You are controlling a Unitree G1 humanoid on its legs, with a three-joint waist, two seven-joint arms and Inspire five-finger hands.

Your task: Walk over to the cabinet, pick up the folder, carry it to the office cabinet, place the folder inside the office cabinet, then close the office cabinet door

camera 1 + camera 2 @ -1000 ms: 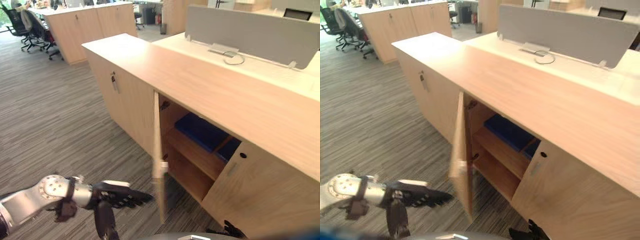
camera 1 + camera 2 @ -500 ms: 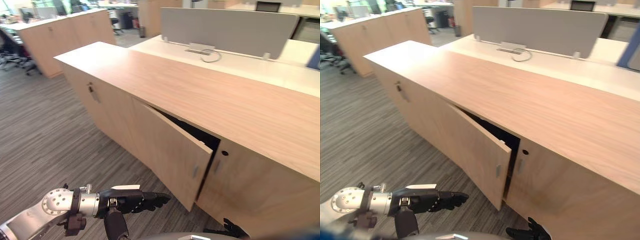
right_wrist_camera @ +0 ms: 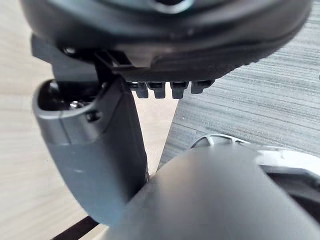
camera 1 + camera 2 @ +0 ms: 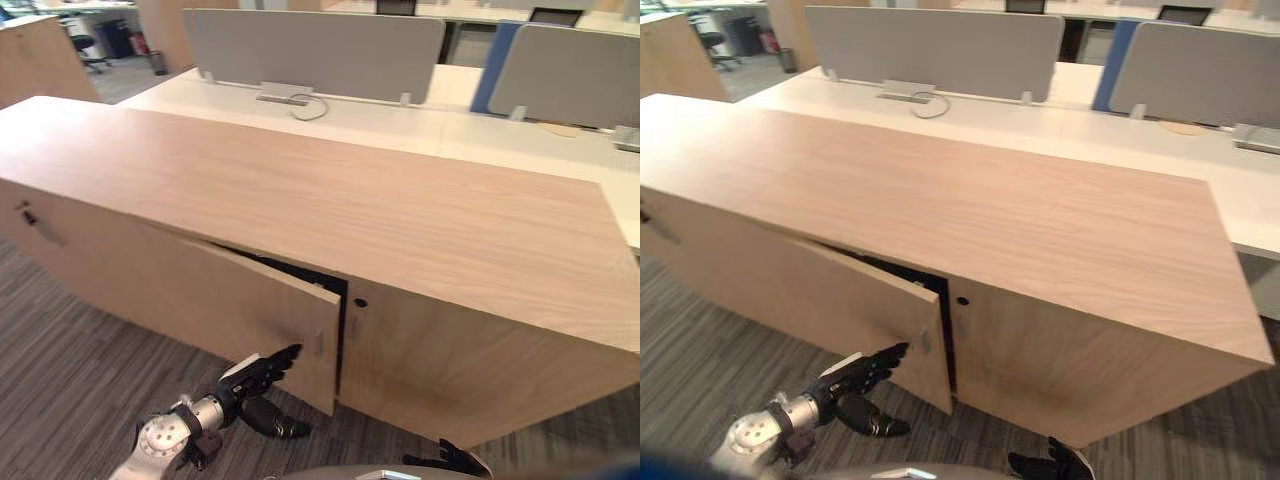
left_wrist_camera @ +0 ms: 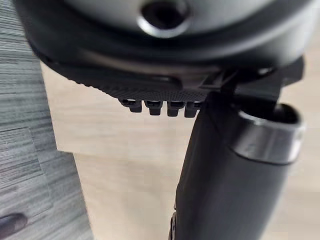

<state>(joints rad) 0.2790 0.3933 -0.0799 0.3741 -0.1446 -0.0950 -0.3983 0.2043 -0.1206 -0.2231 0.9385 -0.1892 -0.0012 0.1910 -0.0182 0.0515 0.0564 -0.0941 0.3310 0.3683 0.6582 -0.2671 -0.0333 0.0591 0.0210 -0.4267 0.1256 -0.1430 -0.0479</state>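
The office cabinet's [image 4: 350, 200] 1 door [image 4: 200, 300] hangs ajar by a narrow dark gap beside its 1 shut neighbour [image 4: 450, 370], with the left hand [image 4: 240, 385] holding nothing, its straight fingers [image 4: 283, 356] tipped against the door just beside the small handle [image 4: 320, 345], the right hand [image 4: 455, 460] low by the cabinet's foot, its grip impossible to tell, and 2 grey desk screens [image 4: 310, 45] behind.
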